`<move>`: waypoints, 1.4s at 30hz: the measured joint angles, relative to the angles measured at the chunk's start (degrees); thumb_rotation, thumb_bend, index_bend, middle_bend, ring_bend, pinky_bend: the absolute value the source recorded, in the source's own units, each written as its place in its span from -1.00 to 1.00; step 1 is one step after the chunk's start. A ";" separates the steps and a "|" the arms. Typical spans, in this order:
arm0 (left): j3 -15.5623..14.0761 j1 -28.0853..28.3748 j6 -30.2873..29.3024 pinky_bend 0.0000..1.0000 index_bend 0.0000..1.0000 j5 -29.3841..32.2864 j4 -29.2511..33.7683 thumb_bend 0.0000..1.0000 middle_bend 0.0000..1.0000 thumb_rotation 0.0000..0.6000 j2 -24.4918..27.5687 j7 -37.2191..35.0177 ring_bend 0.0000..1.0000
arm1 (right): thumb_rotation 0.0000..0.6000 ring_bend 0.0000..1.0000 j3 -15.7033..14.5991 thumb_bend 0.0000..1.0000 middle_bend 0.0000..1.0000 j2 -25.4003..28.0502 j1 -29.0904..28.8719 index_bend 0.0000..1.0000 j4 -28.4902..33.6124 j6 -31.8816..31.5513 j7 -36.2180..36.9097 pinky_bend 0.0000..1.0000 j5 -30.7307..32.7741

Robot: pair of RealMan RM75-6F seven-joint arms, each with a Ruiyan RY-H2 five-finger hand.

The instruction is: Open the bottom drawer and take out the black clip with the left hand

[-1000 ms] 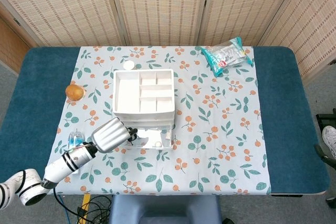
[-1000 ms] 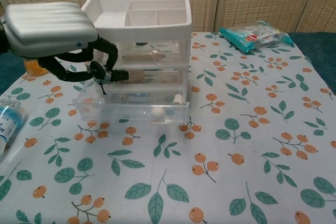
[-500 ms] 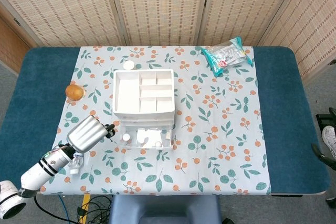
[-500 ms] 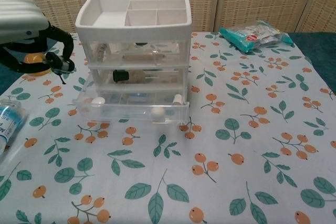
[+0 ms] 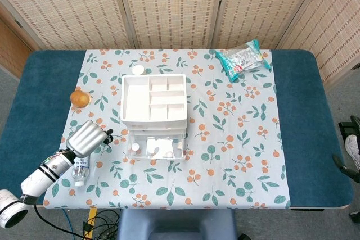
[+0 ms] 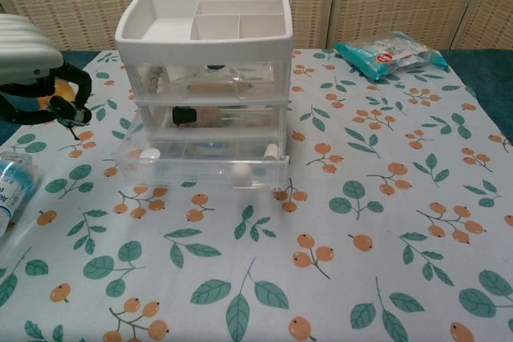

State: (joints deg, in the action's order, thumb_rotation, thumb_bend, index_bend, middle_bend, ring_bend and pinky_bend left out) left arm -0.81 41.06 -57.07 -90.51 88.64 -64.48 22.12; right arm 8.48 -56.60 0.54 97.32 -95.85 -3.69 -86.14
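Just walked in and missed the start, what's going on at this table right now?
The robot's left hand is off to the left of the clear drawer unit, fingers curled around something small and dark, probably the black clip. The bottom drawer stands pulled open with small items inside. The right hand just shows at the right edge.

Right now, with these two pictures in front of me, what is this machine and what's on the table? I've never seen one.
It is a robot with two arms ending in hands. One picture looks down from its head, the other looks forward from its chest. Its grey left hand shows, fingers curled, beside the white and clear plastic drawer unit, whose bottom drawer stands open. It seems to hold a small black clip. Also on the flowered cloth are a teal snack packet, an orange round thing and a clear bottle.
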 measured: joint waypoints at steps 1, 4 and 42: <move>0.07 0.18 0.50 1.00 0.04 0.14 -1.16 -0.07 0.91 1.00 -0.76 -0.60 1.00 | 1.00 -0.87 -0.01 -0.53 -0.74 -0.01 0.06 -1.00 -0.05 -0.04 0.04 -0.98 0.06; 0.16 0.60 1.37 1.00 0.03 0.14 -3.96 -0.07 0.91 1.00 -2.75 -2.25 1.00 | 1.00 -0.87 -0.06 -0.52 -0.74 -0.05 0.24 -1.00 -0.22 -0.17 0.12 -0.98 0.23; 0.51 -2.40 -2.95 1.00 -0.27 1.81 -7.36 -0.09 0.69 1.00 -8.05 -5.03 0.72 | 1.00 -0.86 0.07 -0.52 -0.74 0.45 0.20 -1.00 -0.32 0.44 0.16 -0.95 0.96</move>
State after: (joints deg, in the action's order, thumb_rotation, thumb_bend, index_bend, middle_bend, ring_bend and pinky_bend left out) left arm -0.30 38.66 -60.02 -88.69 81.29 -72.53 17.09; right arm 8.55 -56.16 0.75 96.99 -95.42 -3.53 -85.18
